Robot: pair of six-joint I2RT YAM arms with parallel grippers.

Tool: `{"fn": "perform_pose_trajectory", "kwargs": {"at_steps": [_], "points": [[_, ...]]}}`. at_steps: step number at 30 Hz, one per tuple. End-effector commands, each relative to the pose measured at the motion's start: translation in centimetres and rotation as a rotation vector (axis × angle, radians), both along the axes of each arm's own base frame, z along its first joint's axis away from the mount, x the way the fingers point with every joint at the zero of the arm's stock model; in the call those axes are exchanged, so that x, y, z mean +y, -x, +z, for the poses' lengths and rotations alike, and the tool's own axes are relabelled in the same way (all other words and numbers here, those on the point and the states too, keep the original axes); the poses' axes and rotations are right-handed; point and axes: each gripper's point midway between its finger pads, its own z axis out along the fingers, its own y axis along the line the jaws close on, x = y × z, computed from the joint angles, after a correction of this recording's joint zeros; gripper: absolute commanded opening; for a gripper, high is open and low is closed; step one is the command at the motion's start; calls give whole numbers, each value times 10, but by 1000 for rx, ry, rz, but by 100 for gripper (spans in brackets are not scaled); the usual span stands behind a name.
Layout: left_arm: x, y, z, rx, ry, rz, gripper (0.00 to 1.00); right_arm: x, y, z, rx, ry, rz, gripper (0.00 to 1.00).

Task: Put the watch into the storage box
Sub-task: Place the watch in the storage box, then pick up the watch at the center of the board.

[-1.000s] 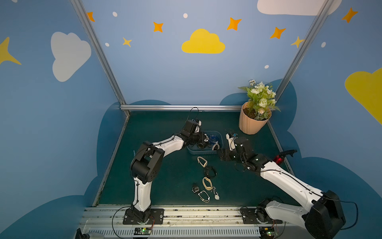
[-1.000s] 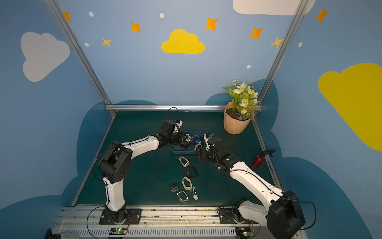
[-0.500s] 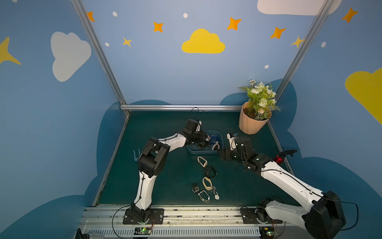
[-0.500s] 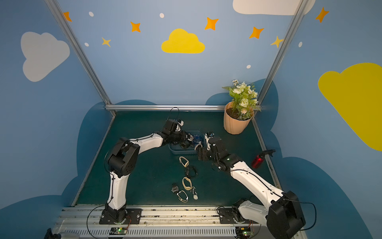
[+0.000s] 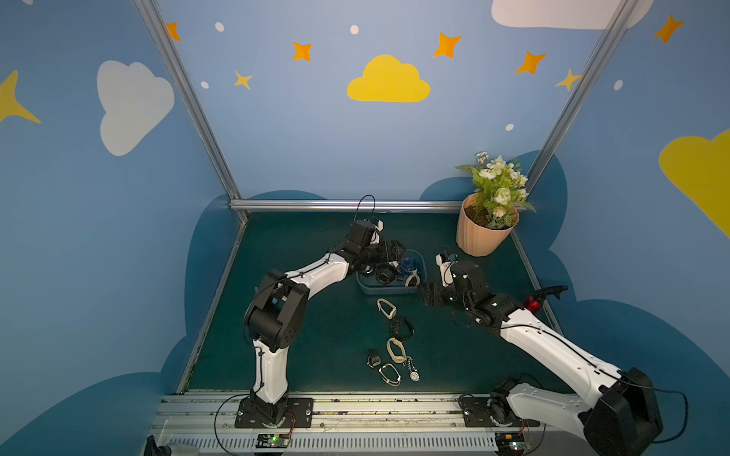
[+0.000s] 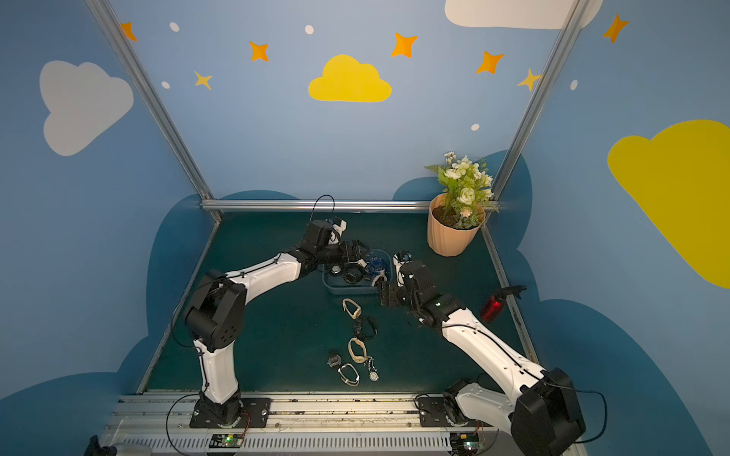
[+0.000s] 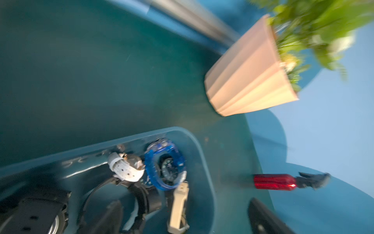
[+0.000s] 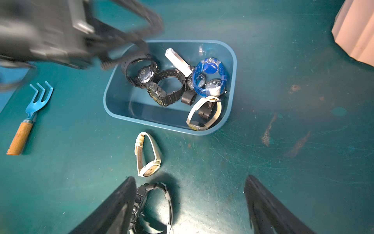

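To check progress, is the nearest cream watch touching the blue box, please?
Apart: the right wrist view shows green mat between the cream watch and the box.

Blurred left gripper [image 8: 135, 42]; edge-cropped flower pot [image 8: 356, 30]

Your dark green tabletop [image 5: 292, 241], scuffed and scratched, with things scattered over it.
You have the storage box [image 5: 389, 293] near the middle, a peach flower pot [image 5: 480, 237] in the far right corner, a red bottle [image 5: 533, 304] by the right edge and a blue hand rake [image 8: 30, 113] lying apart from the box. Loose watches [image 5: 396, 350] trail towards you: a cream watch [image 8: 148, 156] just beside the box, then a black watch [image 8: 153, 206].
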Motion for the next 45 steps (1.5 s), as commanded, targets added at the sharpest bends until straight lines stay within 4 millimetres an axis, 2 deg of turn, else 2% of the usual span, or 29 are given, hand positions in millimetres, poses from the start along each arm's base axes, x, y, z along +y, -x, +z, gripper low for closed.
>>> {"fn": "perform_pose_trajectory", "kwargs": {"at_steps": [1, 4, 8, 14, 16, 21, 24, 26, 30, 34, 38, 42, 45], "points": [[4, 12, 46, -76, 62, -18, 100, -2, -3, 17, -30, -5, -10, 85], [15, 29, 71, -124, 84, -10, 100, -2, -4, 16, -24, 13, -4, 85], [40, 60, 76, -149, 82, 28, 100, 1, -4, 12, 11, 18, 8, 85], [84, 119, 51, -145, 19, 97, 100, 9, -3, -5, 81, 10, 26, 85], [99, 139, 33, -134, -15, 126, 100, 11, -3, -15, 110, 13, 22, 85], [135, 166, 3, -103, -102, 212, 100, 16, 10, -42, 229, 19, 50, 85], [148, 172, -4, -116, -118, 253, 100, 14, 17, -55, 266, 33, 50, 85], [153, 171, -1, -131, -104, 282, 100, 13, 22, -59, 291, 34, 48, 84], [153, 169, 1, -130, -114, 288, 100, 17, 34, -66, 329, 10, 63, 83], [150, 167, -8, -105, -115, 285, 100, 22, 47, -79, 377, 10, 46, 82], [148, 168, -6, -92, -95, 281, 100, 28, 62, -93, 416, 18, 26, 80], [154, 169, -7, -105, -111, 301, 100, 31, 70, -112, 444, 35, 18, 73], [154, 170, -3, -104, -99, 306, 100, 34, 74, -118, 465, 58, 28, 64]]}}
